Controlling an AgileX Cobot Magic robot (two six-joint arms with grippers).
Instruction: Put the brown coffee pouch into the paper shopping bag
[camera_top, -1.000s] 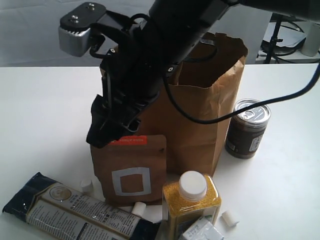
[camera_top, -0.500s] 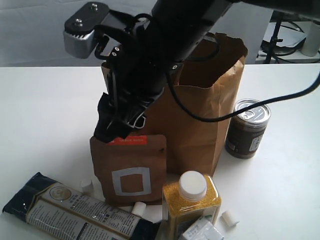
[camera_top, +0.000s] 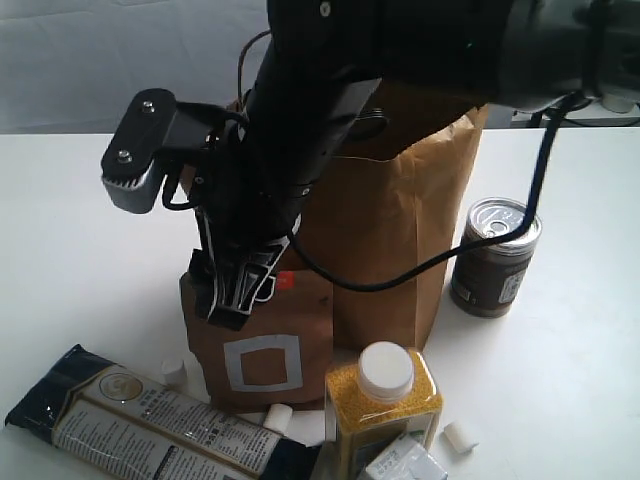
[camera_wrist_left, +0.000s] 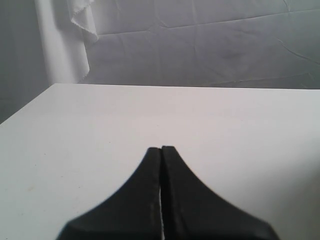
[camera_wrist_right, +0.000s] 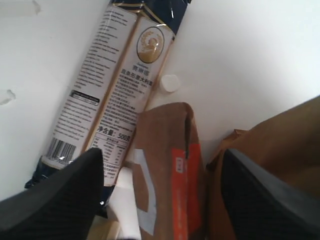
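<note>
Brown coffee pouch (camera_top: 262, 352) stands upright on the white bench (camera_top: 80, 220), right in front of the paper shopping bag (camera_top: 400, 230), its pale square outline facing the exterior camera. The bag rises behind it, open at the top and much taller than the pouch.

The right arm reaches down from above, and its jaws are spread wide over the pouch's top edge. In the right wrist view the two dark fingers (camera_wrist_right: 60, 200) sit on either side of the pouch (camera_wrist_right: 170, 200), with its orange-red strip between them and clear space on both sides; they grip nothing. From the exterior view they cover most of that strip.

The left jaws are pressed together with nothing between them, held above a bare stretch of bench (camera_wrist_left: 240, 130).

A long dark-blue-and-cream packet (camera_top: 150, 420) lies flat near the pouch's foot. A bottle of yellow grains with a white cap (camera_top: 382, 400) stands just beside the pouch. A brown tin can (camera_top: 493, 258) stands near the bag's far side. Small white pieces (camera_top: 458, 436) lie scattered on the bench.
</note>
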